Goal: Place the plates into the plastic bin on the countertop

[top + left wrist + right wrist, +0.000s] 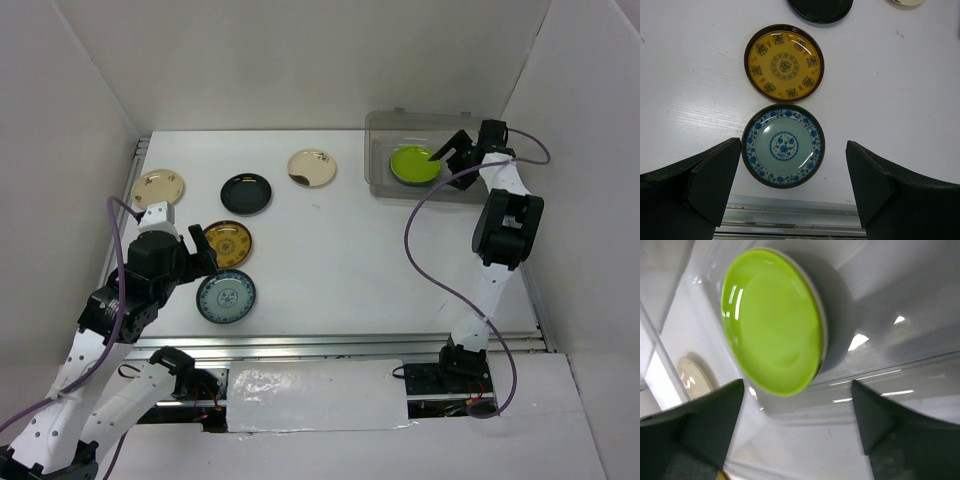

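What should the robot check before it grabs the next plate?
1. Green plate inside the bin: ok.
2. Right fingers open, not gripping the green plate: ok.
3. Left fingers open wide: ok.
4. Blue plate lined up between the left fingers: ok.
5. Yellow plate not touching the blue plate: cannot tell, they are very close.
6. All plates in the bin: not ok, five are out on the table.
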Controlling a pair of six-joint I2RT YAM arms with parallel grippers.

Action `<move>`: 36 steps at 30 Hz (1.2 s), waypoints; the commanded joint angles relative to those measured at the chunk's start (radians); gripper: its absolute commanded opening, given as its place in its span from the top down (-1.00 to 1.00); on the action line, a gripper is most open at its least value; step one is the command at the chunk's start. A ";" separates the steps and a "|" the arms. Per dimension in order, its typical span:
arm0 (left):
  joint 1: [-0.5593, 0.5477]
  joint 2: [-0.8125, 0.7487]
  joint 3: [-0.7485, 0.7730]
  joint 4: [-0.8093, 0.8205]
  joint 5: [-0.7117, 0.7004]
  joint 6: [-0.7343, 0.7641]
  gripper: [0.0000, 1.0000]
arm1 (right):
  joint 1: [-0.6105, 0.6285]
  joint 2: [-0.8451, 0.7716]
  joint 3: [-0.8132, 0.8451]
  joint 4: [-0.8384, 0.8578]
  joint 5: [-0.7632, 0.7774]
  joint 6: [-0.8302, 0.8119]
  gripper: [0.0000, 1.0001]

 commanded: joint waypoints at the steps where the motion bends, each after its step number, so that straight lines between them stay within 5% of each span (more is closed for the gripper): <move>1: 0.004 -0.001 0.002 0.046 0.007 0.013 -0.98 | 0.030 -0.191 -0.037 0.017 0.055 -0.029 -0.99; 3: 0.004 -0.001 0.004 0.041 -0.006 0.007 -0.99 | 0.082 -0.295 -0.054 -0.049 0.138 -0.060 -1.00; 6: 0.003 -0.009 0.010 0.024 -0.055 -0.017 -0.99 | 0.251 -0.483 -0.296 -0.015 0.183 -0.112 -1.00; 11: 0.004 -0.030 0.018 -0.011 -0.115 -0.056 -0.99 | 0.583 -0.731 -0.678 0.270 0.275 -0.072 -1.00; 13: 0.004 -0.035 0.015 -0.008 -0.113 -0.053 -0.99 | 0.689 -0.760 -0.778 0.344 0.186 -0.057 -1.00; 19: 0.003 -0.050 0.015 -0.011 -0.127 -0.063 -0.99 | 0.988 -0.621 -0.892 0.575 0.053 0.052 -1.00; 22: 0.003 -0.061 0.013 -0.008 -0.121 -0.059 -0.99 | 1.041 -0.530 -0.898 0.660 -0.005 0.103 -0.95; 36: 0.004 -0.075 0.013 -0.006 -0.119 -0.060 -0.99 | 1.167 -0.179 -0.763 0.795 -0.110 0.339 -0.01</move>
